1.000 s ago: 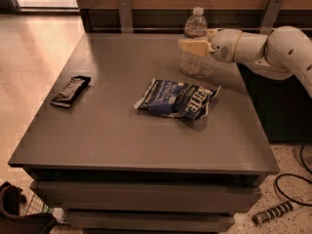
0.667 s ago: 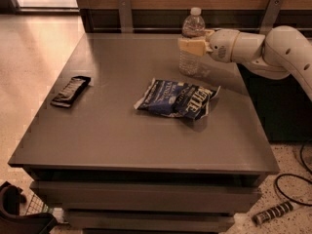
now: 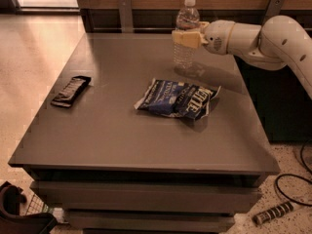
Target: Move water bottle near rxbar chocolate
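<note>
The water bottle (image 3: pixel 185 23), clear and ribbed with a white cap, stands upright at the back of the grey table (image 3: pixel 112 135), right of centre. My gripper (image 3: pixel 187 38) reaches in from the right and is shut on the bottle's middle, its tan fingers (image 3: pixel 181 37) wrapped around it. I cannot tell whether the bottle's base touches the table. The rxbar chocolate (image 3: pixel 71 91), a flat black bar, lies near the table's left edge, far to the left of the bottle.
A crinkled blue-and-white snack bag (image 3: pixel 178 99) lies mid-table, in front of the bottle. A wooden wall with metal brackets (image 3: pixel 125 11) runs behind the table. A cable (image 3: pixel 292 184) lies on the floor at the right.
My gripper and the bottle have moved a little to the left together along the back of the table. The bar and the bag have not moved.
</note>
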`<state>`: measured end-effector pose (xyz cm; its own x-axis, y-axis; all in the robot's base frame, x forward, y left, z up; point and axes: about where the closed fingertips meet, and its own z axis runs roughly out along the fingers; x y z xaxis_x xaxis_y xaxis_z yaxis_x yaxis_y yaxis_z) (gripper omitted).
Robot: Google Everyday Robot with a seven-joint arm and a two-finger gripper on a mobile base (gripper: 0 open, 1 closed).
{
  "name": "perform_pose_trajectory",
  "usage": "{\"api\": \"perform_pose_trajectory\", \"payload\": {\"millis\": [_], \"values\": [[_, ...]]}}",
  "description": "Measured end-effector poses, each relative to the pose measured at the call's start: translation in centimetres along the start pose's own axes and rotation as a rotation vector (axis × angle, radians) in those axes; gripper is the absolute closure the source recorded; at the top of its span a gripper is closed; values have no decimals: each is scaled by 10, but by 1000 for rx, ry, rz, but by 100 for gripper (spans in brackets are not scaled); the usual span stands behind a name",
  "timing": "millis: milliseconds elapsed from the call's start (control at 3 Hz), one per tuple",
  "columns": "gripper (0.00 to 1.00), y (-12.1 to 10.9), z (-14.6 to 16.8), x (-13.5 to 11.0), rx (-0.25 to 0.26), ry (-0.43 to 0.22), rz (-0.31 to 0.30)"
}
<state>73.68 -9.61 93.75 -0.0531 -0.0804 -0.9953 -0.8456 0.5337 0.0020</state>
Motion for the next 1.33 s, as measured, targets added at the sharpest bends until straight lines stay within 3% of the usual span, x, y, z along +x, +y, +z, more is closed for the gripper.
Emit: {"api": "perform_pose_trajectory", "payload": {"millis": [333,667,1333], "values": [[100,22,10,-39,-41,-19,-20],[100,69,25,-68,-78,-43,-23],[100,159,75,-56,-165,-9,-42]]}}
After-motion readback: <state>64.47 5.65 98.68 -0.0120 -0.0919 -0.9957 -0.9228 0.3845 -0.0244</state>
